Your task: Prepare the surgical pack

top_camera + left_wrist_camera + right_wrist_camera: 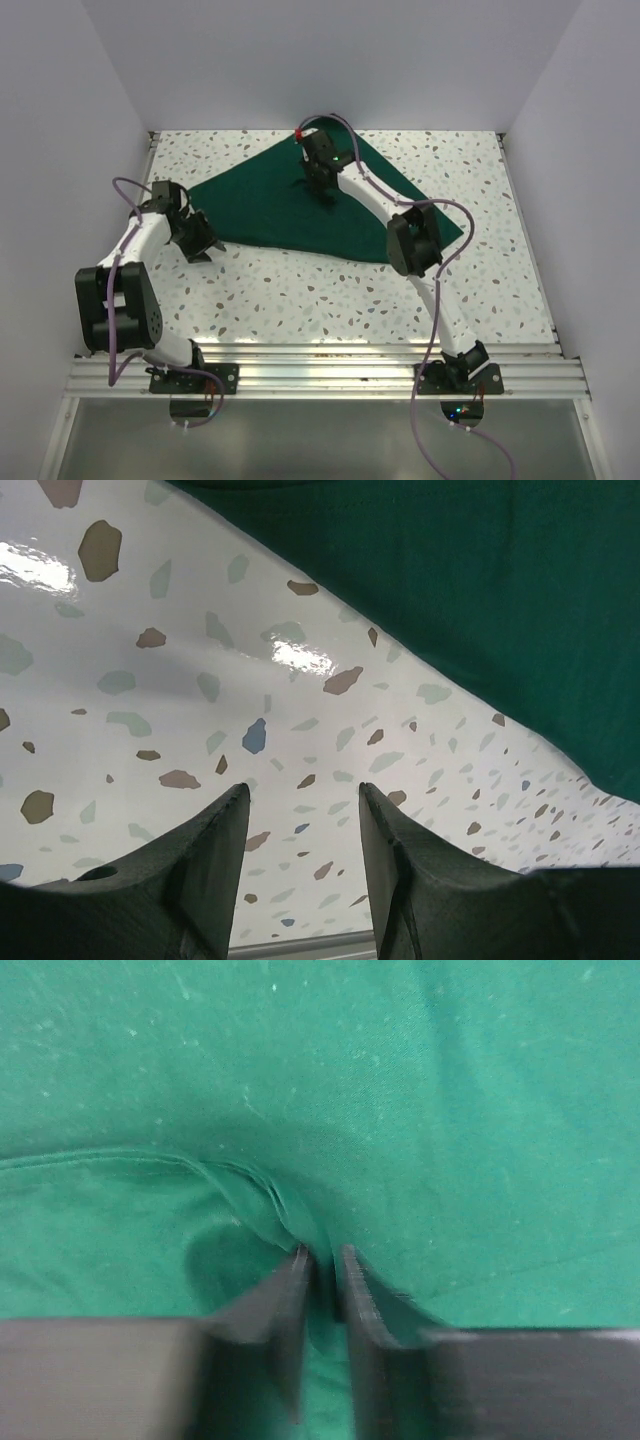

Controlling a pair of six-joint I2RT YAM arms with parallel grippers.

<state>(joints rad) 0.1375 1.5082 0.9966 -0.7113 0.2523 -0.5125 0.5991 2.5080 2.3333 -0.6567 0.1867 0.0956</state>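
Seen from above, the green drape (pixel 270 205) is lying across the upper middle of the bench (pixel 300 290), and the right pincer (pixel 322 192) is reaching down onto its centre. In the left wrist view, the left pincer (pixel 300 792) is hanging spread apart over bare bench, with cloth at upper right. In the right wrist view, the jaws are opening around a raised fold (pixel 250 1185). Folding seems to be in hand; the next move calls for letting that fold go.
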